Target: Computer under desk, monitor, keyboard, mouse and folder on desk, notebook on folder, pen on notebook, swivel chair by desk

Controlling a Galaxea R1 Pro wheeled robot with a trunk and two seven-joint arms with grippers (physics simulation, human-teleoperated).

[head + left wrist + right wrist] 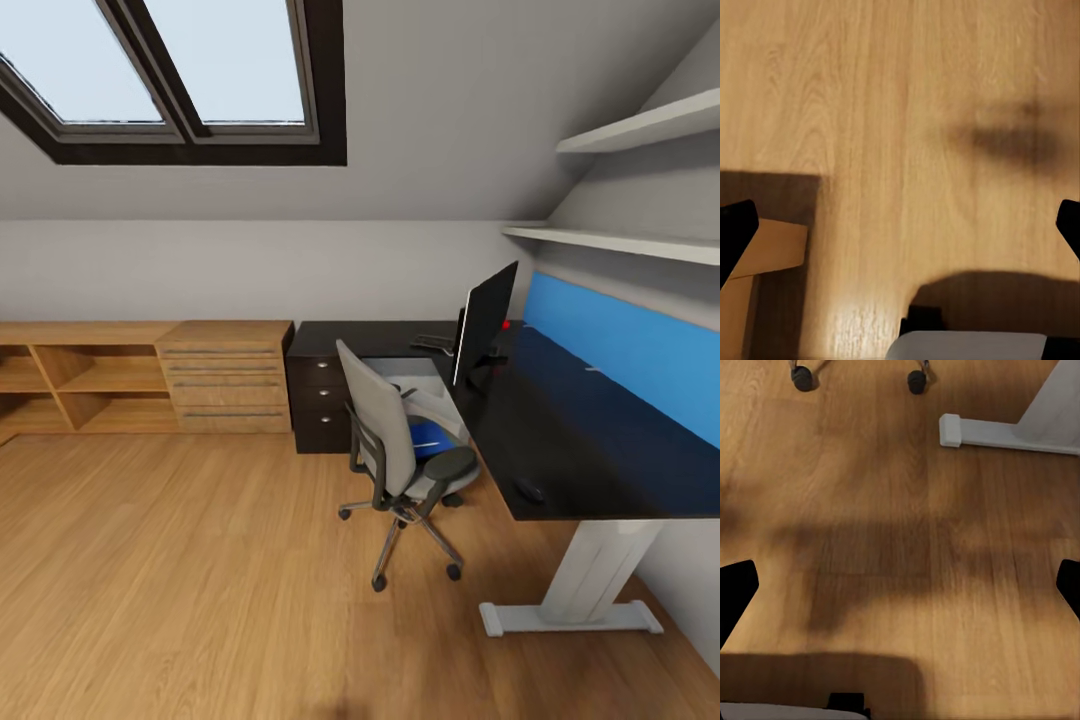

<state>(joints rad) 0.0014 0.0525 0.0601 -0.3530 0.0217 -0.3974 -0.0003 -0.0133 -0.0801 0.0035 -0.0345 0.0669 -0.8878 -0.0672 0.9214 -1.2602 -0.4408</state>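
- While the robot stands back on the wooden floor (180, 560), the step in hand looks like the approach: nothing is gripped and the desk (590, 430) is well apart from both arms.
- The left gripper (900, 225) and right gripper (900, 585) both hang wide open over bare floor, only the dark fingertips showing at the picture edges.
- The monitor (485, 318) already stands on the desk; a dark flat thing just behind it is probably the keyboard (434, 342), and a small dark lump near the front edge is likely the mouse (530, 490).
- The swivel chair (395, 455) sits just beside the desk, with something blue (428, 437) behind its backrest, perhaps the folder on the seat; I cannot tell.
- The next move, I judge, calls for driving closer to the chair and lifting an arm toward that blue thing.
- Hard to make out: a pale box (415, 385) under the desk may be the computer; notebook and pen cannot be picked out, though a red speck (507, 324) shows by the monitor.
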